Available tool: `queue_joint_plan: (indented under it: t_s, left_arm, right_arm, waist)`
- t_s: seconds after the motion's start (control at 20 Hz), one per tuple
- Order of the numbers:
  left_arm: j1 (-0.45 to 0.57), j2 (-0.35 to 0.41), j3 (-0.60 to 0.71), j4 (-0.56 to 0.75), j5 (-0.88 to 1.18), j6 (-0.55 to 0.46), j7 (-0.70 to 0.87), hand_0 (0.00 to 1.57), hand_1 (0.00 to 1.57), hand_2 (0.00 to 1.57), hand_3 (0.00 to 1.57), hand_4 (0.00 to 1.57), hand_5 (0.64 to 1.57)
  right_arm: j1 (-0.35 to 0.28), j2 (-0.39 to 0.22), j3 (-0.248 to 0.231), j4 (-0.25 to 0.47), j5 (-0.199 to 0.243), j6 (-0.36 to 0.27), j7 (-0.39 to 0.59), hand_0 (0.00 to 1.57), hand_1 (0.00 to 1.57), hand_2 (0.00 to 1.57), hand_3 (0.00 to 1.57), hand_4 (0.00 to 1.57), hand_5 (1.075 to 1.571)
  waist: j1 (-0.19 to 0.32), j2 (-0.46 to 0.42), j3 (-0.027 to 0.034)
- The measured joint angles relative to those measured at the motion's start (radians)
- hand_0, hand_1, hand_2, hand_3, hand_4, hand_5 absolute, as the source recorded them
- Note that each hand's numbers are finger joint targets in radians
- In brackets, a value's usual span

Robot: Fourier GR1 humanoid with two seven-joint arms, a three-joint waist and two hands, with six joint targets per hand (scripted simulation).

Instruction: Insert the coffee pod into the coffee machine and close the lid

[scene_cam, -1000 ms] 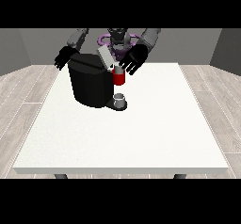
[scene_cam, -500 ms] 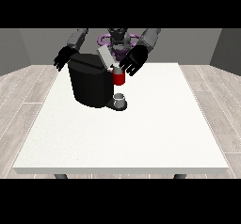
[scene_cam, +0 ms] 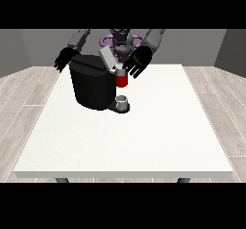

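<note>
A black coffee machine [scene_cam: 91, 86] stands on the white table [scene_cam: 129, 136] at the back left of centre. Its grey lid [scene_cam: 107, 58] is tilted up above the red front part [scene_cam: 121, 80]. A small grey cup [scene_cam: 122, 101] sits on the machine's base under the red part. The hand at the view's right [scene_cam: 138, 63] hovers just right of the lid with its fingers spread. The hand at the view's left [scene_cam: 64, 58] hangs behind the machine's left top corner, fingers relaxed. No coffee pod shows apart from the machine.
The table's front and right stretch out as bare white surface. The robot's torso [scene_cam: 120, 43] stands behind the table's far edge. Grey floor surrounds the table.
The hand at the view's right has moved slightly between the earlier frames and now.
</note>
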Motion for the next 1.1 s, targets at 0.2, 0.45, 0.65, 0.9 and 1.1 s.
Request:
queue_joint_plan:
  t_s: [0.2,0.45,0.65,0.9,1.1]
  left_arm:
    - [-0.003,-0.004,-0.004,-0.005,-0.009,0.008,-0.006,1.06,1.06,1.12,0.95,0.36,1.571]
    - [0.0,0.005,-0.018,-0.006,-0.023,-0.008,-0.038,0.0,0.0,0.38,0.11,0.0,1.571]
    - [-0.001,0.024,-0.036,-0.001,-0.043,-0.037,-0.056,0.0,0.0,0.0,0.0,0.0,1.571]
    - [-0.009,0.026,-0.045,-0.003,-0.061,-0.058,-0.035,0.0,0.0,0.0,0.0,0.0,1.571]
    - [0.003,0.012,-0.049,-0.009,-0.067,-0.067,-0.03,0.0,0.0,0.0,0.0,0.0,1.571]
  right_arm:
    - [0.005,0.015,0.008,0.007,0.011,-0.02,-0.013,0.0,0.0,0.0,0.0,0.46,1.571]
    - [-0.008,0.001,-0.007,0.008,0.0,-0.013,-0.005,0.0,0.0,0.0,0.0,0.46,1.571]
    - [0.001,0.018,0.011,0.003,0.016,-0.029,-0.004,0.0,0.0,0.0,0.0,0.42,1.571]
    - [0.008,0.015,0.004,0.029,0.016,-0.027,-0.021,0.0,0.0,0.0,0.0,0.35,1.571]
    - [0.024,0.006,-0.001,0.043,0.013,-0.018,-0.027,0.0,0.0,0.0,0.0,0.38,1.571]
  waist:
    - [0.007,0.002,0.0003]
    - [0.014,0.004,0.0009]
    - [0.012,0.003,0.0019]
    - [0.015,-0.005,0.0006]
    - [0.024,-0.031,0.0003]
